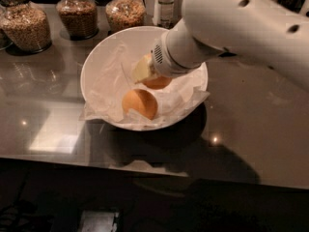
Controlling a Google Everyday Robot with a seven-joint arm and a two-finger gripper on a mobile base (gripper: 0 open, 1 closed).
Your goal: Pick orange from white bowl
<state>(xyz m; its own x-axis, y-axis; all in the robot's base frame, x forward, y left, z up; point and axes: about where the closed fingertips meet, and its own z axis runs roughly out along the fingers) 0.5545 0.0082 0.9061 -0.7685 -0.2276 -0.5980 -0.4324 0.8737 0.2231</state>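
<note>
Maybe halfway. Gripper [145, 71] down inside white bowl [89, 66], mid-frame, pressed right against upper orange [159, 83]. Holding it now, can't tell how wide open. Just below, second orange [140, 103] loose on crumpled paper [108, 83]. Left to do: lift orange up & out over rim.

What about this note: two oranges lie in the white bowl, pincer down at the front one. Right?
No. The camera view shows the pincer down at the rear orange; the front orange lies clear of it in the white bowl.
</note>
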